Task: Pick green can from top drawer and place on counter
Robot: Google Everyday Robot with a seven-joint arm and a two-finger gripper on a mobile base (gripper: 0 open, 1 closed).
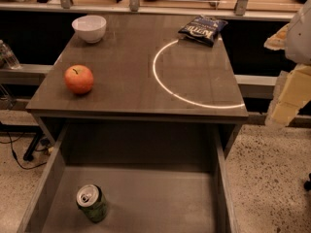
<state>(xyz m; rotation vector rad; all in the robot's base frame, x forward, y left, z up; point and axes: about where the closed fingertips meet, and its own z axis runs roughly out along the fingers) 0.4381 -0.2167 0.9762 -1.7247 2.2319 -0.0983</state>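
Hovering right of counter (126, 57), gripper (290, 89) well away from green can (91, 203); wide open. Green can stands in top drawer (160, 198), near left wall. Risk: wall crowds approach, can tips.

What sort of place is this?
Likely an office snack area: a counter holding an apple, bowl and chip bag, a green can in its top drawer. The robot's gripper hangs at right.

"kettle" brand on chip bag (202, 29), claw (287, 103) at right edge
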